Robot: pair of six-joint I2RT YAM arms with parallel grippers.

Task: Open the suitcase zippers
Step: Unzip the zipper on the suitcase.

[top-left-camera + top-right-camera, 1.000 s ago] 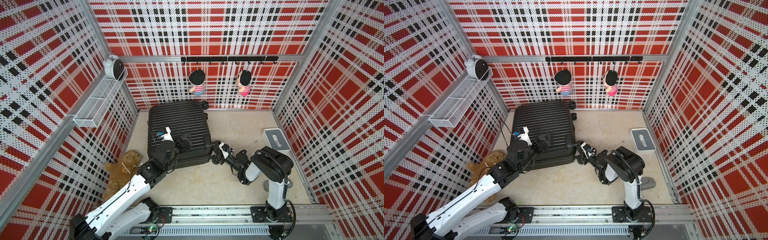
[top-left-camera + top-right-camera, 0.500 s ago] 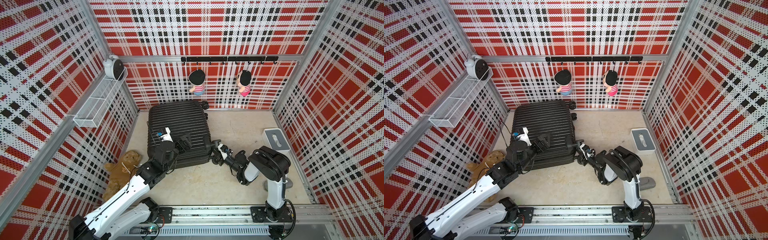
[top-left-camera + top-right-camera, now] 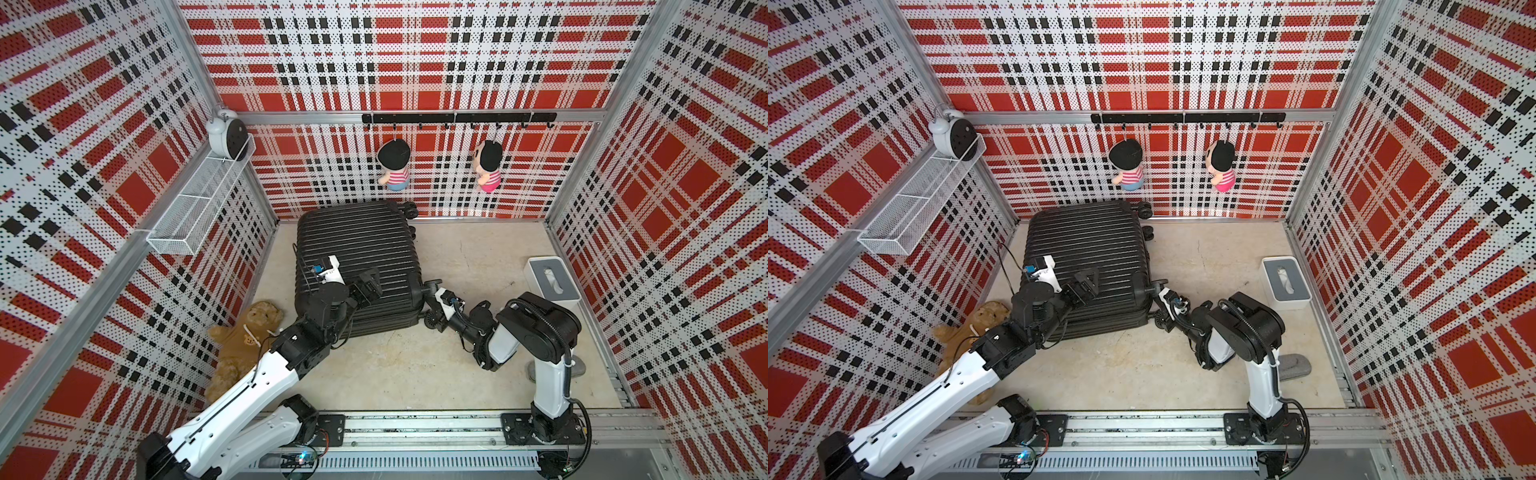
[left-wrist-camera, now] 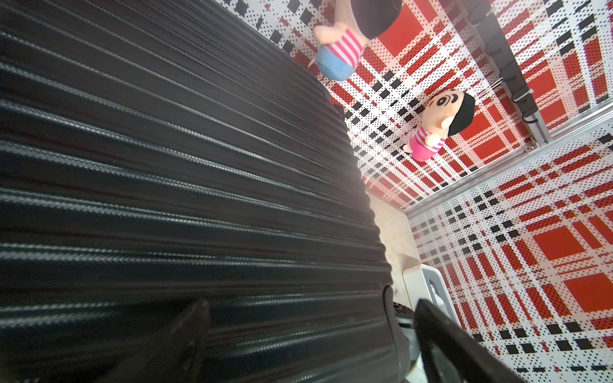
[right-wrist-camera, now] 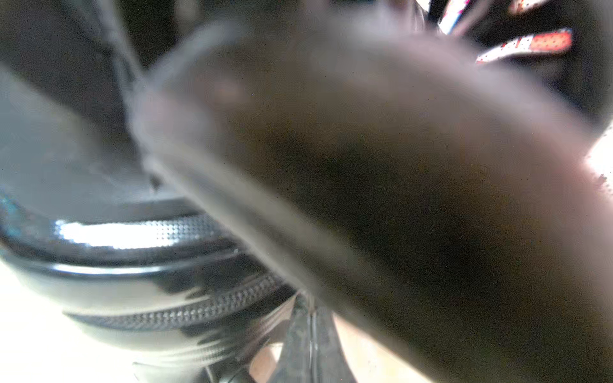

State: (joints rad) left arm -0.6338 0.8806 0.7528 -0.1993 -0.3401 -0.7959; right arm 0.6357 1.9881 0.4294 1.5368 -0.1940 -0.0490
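Plaid-walled booth, beige floor [image 3: 415, 374]. Closed suitcase [image 3: 357, 249] lies flat toward the back left corner. Over its ribbed lid, the left claw [image 3: 368, 286] is spread wide. At the near right corner, just beside a caster [image 3: 430, 322], the right claw [image 3: 429, 286] is pinched shut; whether it has a pull, cannot tell.

Risk: if the jaws closed on nothing or on the shell lip, a tug slips off. An unpinned case may skid.

Only the right wrist view shows the zipper track [image 5: 199, 310], the rest being blur. Both top views give claw placement.

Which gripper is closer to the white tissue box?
Right. The right gripper is beside the suitcase, toward the tissue box; the left gripper is over the suitcase top, farther off.
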